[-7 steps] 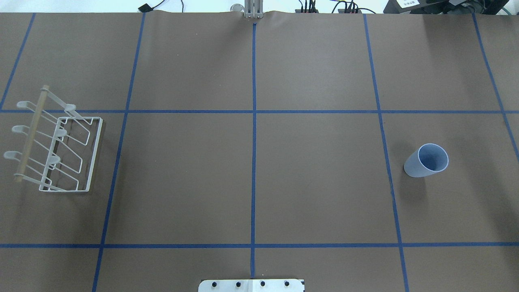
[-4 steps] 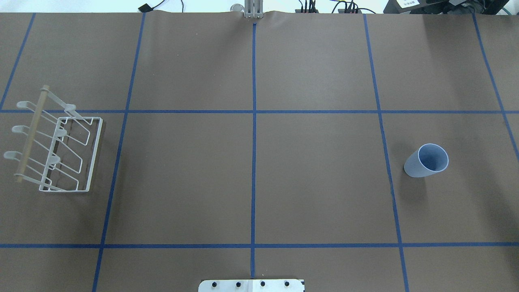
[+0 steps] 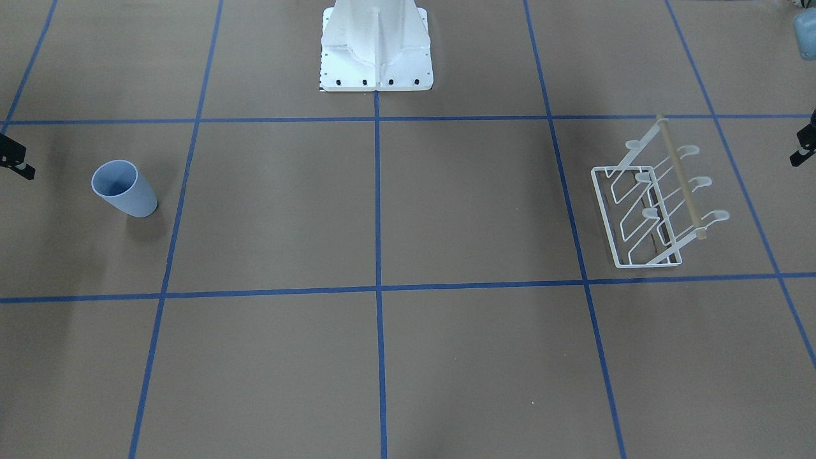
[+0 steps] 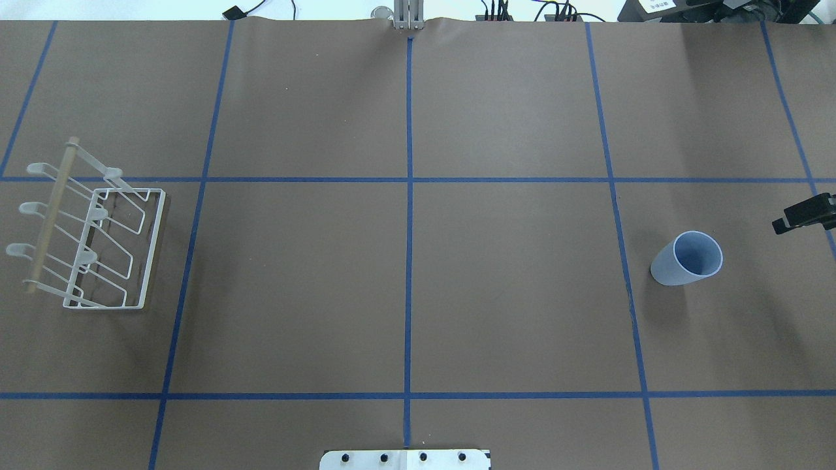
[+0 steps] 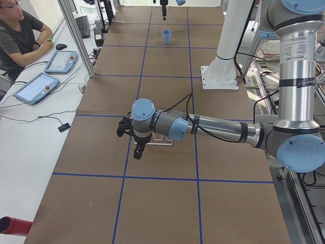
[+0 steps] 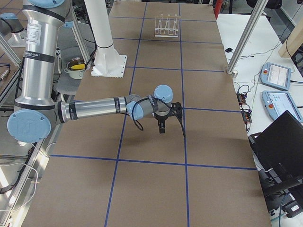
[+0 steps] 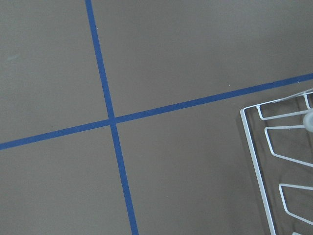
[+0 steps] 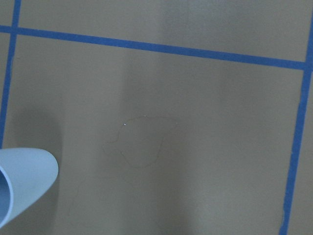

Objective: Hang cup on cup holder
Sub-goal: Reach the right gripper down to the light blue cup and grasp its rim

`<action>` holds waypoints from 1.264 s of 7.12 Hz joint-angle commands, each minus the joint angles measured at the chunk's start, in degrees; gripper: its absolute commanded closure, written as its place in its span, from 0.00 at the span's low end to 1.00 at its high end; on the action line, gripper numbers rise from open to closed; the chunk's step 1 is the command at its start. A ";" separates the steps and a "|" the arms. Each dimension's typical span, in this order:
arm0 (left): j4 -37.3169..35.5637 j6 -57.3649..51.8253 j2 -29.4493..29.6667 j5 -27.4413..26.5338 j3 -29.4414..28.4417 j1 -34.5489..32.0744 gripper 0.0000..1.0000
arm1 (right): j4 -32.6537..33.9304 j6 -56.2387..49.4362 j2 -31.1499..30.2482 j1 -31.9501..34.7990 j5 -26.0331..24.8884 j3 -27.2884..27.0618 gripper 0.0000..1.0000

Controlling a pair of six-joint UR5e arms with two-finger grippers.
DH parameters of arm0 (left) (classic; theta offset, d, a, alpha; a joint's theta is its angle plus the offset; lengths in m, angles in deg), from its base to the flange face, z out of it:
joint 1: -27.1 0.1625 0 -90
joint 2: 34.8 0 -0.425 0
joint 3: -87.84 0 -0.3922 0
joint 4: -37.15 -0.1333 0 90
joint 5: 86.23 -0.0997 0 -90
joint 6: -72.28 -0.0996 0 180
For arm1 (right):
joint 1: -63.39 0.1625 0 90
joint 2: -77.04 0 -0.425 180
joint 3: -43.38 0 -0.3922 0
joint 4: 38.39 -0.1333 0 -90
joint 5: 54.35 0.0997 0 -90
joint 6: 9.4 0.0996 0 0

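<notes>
- Cup stood mouth up on the desk, untouched, near the right claw and inward of it, with a clear gap between them.
- Rack sat well apart from that claw, at the desk's other end, just beside the left claw; none of its prongs carried anything.
- Both claws showed, but I cannot tell whether their jaws were spread or pressed together.
- Nothing of the task appeared done; by my judgement reaching, gripping, carrying across and hanging were all left.
</notes>
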State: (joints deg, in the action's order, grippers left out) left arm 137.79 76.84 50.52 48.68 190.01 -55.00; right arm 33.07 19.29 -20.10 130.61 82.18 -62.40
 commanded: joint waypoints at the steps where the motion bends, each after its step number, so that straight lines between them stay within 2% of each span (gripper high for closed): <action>1: -0.10 0.01 0.20 0.00 0.04 0.10 0.02 | -0.88 10.21 3.44 -4.71 -0.73 0.04 0.00; 3: -0.10 0.01 0.20 0.00 0.04 0.10 0.02 | -0.88 10.51 3.45 -8.66 -3.18 0.31 0.00; 7: -0.19 0.09 0.82 -0.08 0.22 0.10 0.02 | -1.14 10.43 3.10 -10.35 -2.40 0.48 0.00; 8: -0.19 0.01 0.90 -0.08 0.31 0.10 0.02 | -1.14 10.51 3.10 -11.05 -2.49 0.57 0.02; 9: -0.10 0.09 0.91 -0.08 0.31 0.10 0.02 | -1.06 10.60 3.27 -11.67 -2.66 0.66 0.11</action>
State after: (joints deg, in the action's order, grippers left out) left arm 137.62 76.89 51.38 48.60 190.28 -54.90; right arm 31.95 29.80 -16.94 119.72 79.67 -61.83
